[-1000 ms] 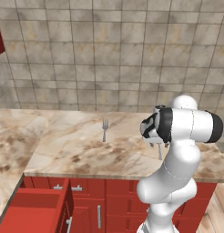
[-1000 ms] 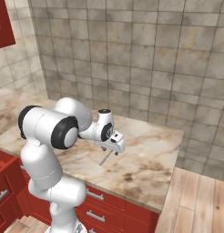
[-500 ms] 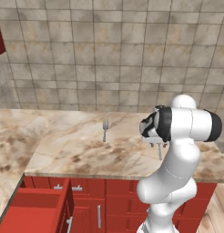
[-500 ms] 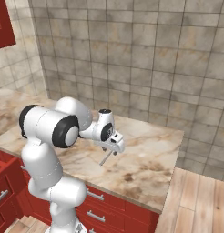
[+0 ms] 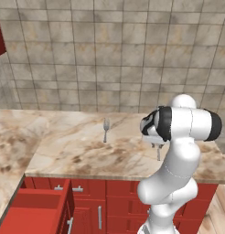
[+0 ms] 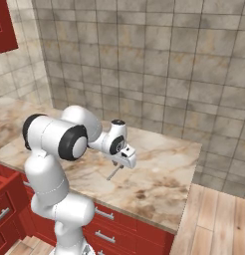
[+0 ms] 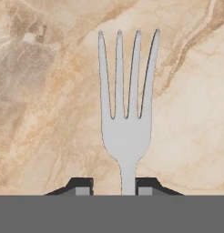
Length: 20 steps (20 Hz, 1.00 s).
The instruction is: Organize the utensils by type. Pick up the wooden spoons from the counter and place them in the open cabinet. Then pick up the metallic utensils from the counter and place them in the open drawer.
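A grey metal fork (image 7: 127,136) lies flat on the beige veined counter (image 5: 77,151), tines pointing away from the hand. My gripper (image 7: 114,186) reaches down over it, and the fork's thin neck runs between the two fingertips (image 7: 84,185) with a gap on the left side only. In the base views my gripper (image 5: 155,145) (image 6: 122,162) hovers low over the counter's right part, and the fork's handle (image 6: 113,173) sticks out below it. A second fork (image 5: 105,129) lies further left on the counter, near the wall. The open drawer (image 5: 36,215) juts out at the lower left.
Red base cabinets and drawers (image 5: 100,201) run under the counter. A red wall cabinet (image 6: 5,25) hangs at the upper left. Tiled wall stands behind the counter. The counter ends at the right, beside wooden floor (image 6: 219,219).
The arm has shifted slightly and the fork under the gripper has slid a little to the left; the second fork stays where it was. The jaws have drawn closer together around the fork's neck.
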Tool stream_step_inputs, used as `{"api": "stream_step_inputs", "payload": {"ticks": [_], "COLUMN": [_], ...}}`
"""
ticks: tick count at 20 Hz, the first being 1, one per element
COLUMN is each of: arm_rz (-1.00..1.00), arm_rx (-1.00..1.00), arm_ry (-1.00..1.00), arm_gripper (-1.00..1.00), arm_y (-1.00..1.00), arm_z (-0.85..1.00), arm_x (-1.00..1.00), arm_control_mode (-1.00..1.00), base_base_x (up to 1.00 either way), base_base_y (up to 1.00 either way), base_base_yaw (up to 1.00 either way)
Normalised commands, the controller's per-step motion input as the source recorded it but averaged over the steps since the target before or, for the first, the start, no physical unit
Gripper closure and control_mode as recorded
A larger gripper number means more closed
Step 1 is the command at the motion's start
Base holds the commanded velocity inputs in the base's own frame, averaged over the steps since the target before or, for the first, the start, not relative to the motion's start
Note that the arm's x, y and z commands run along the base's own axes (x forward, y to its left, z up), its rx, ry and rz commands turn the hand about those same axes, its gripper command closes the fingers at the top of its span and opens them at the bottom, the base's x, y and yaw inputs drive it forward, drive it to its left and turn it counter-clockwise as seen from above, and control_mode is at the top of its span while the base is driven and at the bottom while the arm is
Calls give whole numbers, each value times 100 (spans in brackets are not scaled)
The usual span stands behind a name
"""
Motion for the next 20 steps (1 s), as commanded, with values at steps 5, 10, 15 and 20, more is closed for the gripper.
{"api": "stream_step_inputs", "payload": {"ticks": [5, 10, 15, 20], "arm_rz": [-7, -2, 0, 3], "arm_rx": [0, 0, 0, 0], "arm_ry": [-4, 0, 0, 0], "arm_gripper": [100, 100, 100, 100], "arm_y": [-1, 0, 1, 0], "arm_z": [-21, 12, 30, 65], "arm_x": [-9, -2, -3, -13], "arm_control_mode": [-100, -100, -100, -100], "base_base_x": [0, 0, 0, 0], "base_base_y": [0, 0, 0, 0], "base_base_yaw": [0, 0, 0, 0]}}
